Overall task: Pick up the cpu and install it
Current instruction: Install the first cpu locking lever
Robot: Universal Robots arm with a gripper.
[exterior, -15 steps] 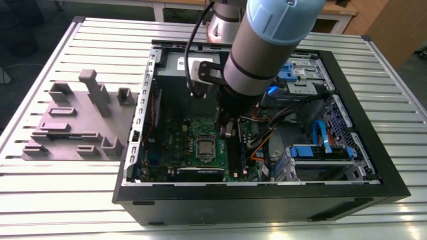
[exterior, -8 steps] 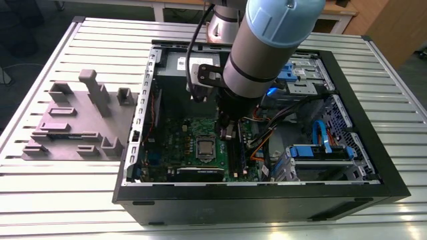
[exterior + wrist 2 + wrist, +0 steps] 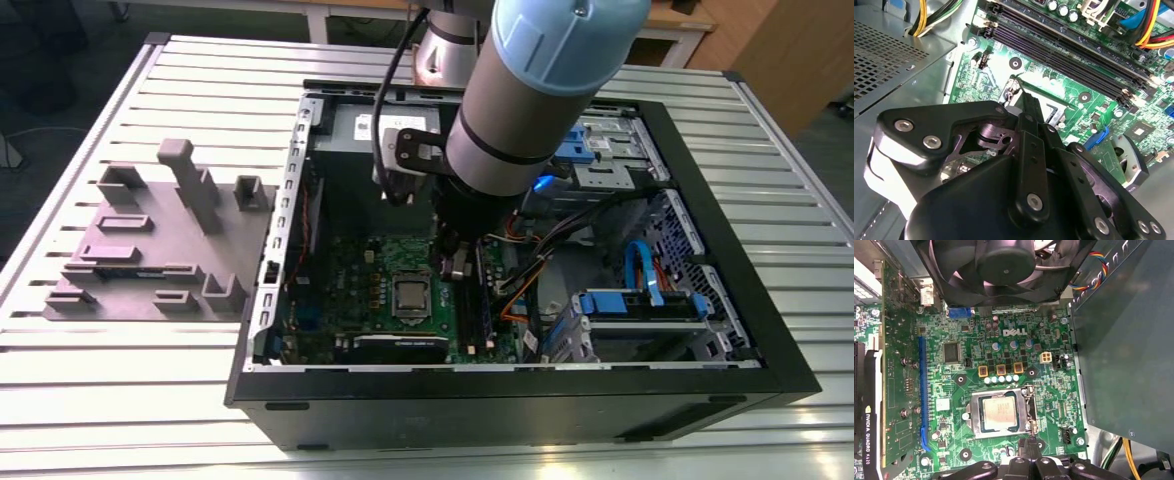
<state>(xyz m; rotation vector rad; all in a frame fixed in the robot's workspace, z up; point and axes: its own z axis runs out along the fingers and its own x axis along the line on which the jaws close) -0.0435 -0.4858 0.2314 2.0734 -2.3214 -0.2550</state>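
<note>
The cpu (image 3: pixel 410 296) (image 3: pixel 1000 412), a flat square chip with a silver-grey top, lies in its socket on the green motherboard (image 3: pixel 954 385) inside the open computer case (image 3: pixel 534 400). My gripper (image 3: pixel 455 262) hangs just above the board, right beside one edge of the socket, and is not touching the chip. In the first wrist view the gripper (image 3: pixel 1027 444) points at the socket's rim. In the second wrist view its thin black fingers (image 3: pixel 1029 107) are pressed together with nothing between them, and they hide most of the socket.
A grey plastic fixture (image 3: pixel 147 240) with upright blocks stands outside the case at the exterior view's left. Inside are a black fan (image 3: pixel 1004 260), a graphics card (image 3: pixel 866 405), memory slots (image 3: pixel 1069 55), a perforated grey metal box (image 3: pixel 889 55), cable bundles (image 3: pixel 534 290) and blue drive caddies (image 3: pixel 641 300).
</note>
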